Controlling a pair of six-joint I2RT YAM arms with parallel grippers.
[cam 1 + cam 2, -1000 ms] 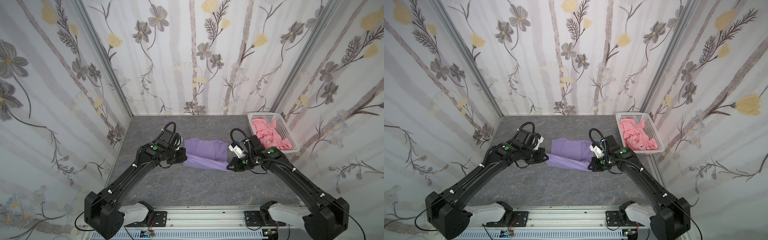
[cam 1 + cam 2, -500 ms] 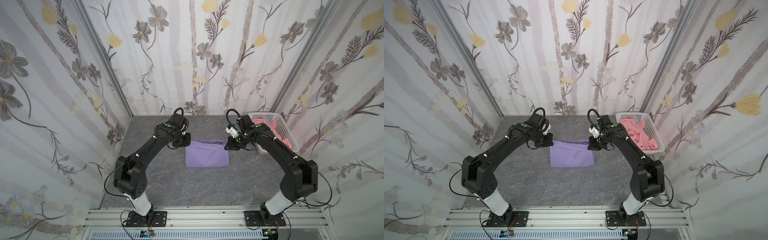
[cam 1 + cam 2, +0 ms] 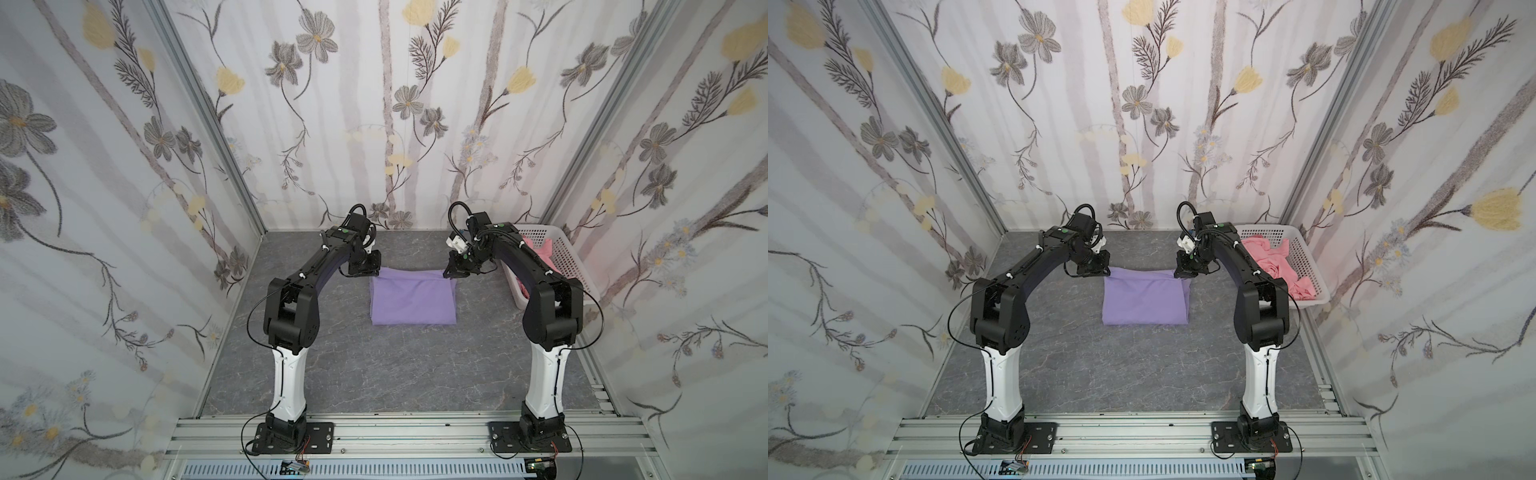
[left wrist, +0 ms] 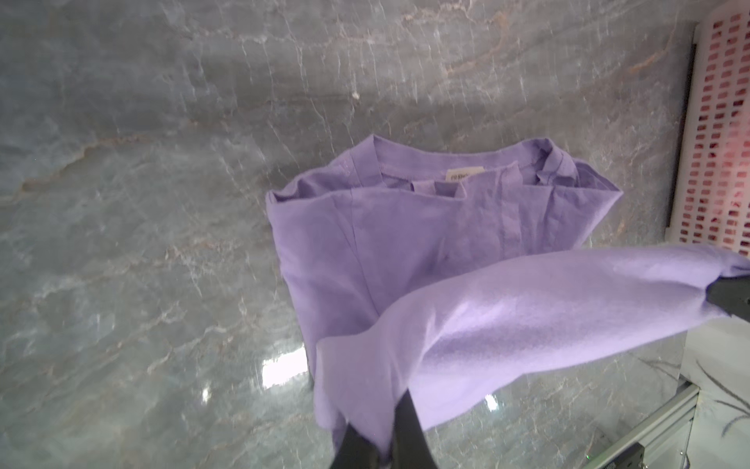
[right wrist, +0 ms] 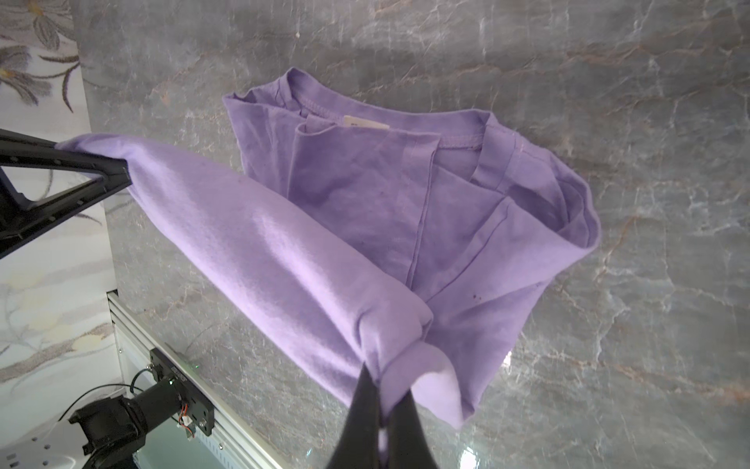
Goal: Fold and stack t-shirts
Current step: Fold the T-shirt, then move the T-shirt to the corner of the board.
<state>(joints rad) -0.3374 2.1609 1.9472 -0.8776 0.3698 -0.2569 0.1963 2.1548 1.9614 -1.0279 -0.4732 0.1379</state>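
Carrying the near hem across, both arms have swung within the last second from the front edge of the large lavender-purple cotton t-shirt point(image 3: 411, 299) to its collar end. That leaves it doubled into a compact rectangle on the grey marbled desk point(image 3: 374, 374), near the white plastic lattice basket point(image 3: 1308, 266) but not touching it. The left jaws and right jaws are each narrow, pinched on one corner of the lifted hem. Both wrist views show that hem hanging stretched above the collar and its label point(image 4: 464, 176), not yet laid down. You can judge this fold as nearly made, with only lowering and letting go left to do. The plain salmon-pink garment point(image 3: 1275, 262) lies crumpled inside the basket, unfolded, so stacking is some way off.
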